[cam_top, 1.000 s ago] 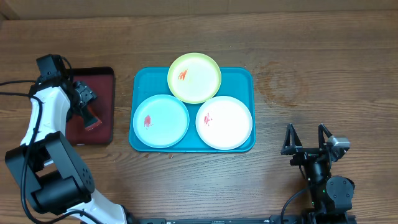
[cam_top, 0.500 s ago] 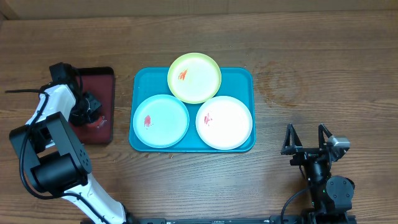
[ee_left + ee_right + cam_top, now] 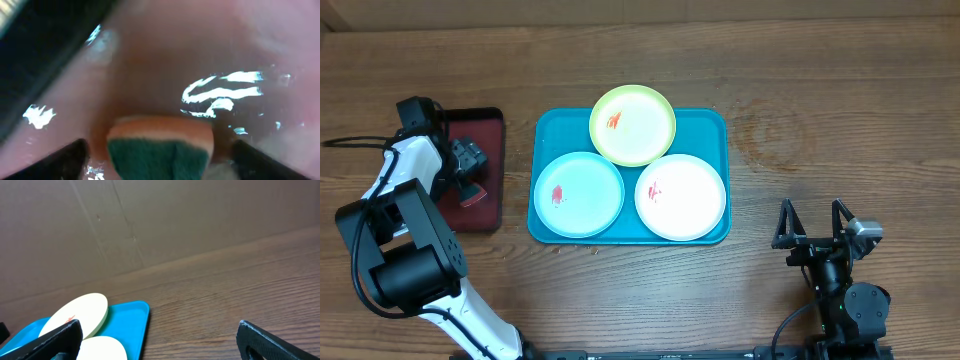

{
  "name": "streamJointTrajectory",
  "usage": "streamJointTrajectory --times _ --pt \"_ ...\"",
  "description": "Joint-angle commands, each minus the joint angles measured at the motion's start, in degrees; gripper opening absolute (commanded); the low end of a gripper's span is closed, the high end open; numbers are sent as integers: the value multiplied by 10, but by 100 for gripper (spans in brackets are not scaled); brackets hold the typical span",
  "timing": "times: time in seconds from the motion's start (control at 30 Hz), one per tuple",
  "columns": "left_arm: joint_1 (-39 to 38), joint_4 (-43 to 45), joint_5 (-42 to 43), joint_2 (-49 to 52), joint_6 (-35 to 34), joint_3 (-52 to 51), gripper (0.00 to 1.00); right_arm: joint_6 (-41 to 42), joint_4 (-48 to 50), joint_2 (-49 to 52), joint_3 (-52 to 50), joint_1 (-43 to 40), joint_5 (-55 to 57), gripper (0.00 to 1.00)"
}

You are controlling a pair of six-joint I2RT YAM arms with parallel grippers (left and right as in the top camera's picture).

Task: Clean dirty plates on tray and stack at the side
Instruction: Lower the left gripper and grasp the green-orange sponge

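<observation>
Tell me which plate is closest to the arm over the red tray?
The light blue plate, on the blue tray's left side. The yellow-green plate and white plate lie farther right.

three plates (image 3: 633,125) (image 3: 578,194) (image 3: 681,196), two trays (image 3: 545,130) (image 3: 486,124), sponge (image 3: 159,150) perhaps

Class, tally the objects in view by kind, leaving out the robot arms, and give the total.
Plates: 3 (yellow-green plate, light blue plate, white plate)
Trays: 2 (turquoise tray, dark red tray)
Sponge: 1
Total: 6

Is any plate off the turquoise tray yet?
No, the yellow-green plate, light blue plate and white plate all sit on the tray in the overhead view.
</observation>
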Motion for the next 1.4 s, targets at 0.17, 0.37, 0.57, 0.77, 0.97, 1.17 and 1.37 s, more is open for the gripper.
streamJointTrajectory --times 0.17,0.37,0.57,0.77,0.97,1.17,1.37 --pt "3 -7 -29 11 5 5 4 1 3 -2 -6 -3 0 100" --pt "3 -50 -12 11 5 5 100 1 3 -2 -6 -3 0 100" --pt "3 -103 82 11 5 5 100 1 3 -2 -6 -3 0 100" --pt "3 -132 156 11 5 5 66 1 3 -2 -6 -3 0 100" --pt "3 -132 140 11 4 5 6 1 3 -2 -6 -3 0 100" --pt "3 -106 67 11 5 5 99 1 3 -2 -6 -3 0 100" --pt "3 -89 22 11 11 5 86 1 3 -2 -6 -3 0 100"
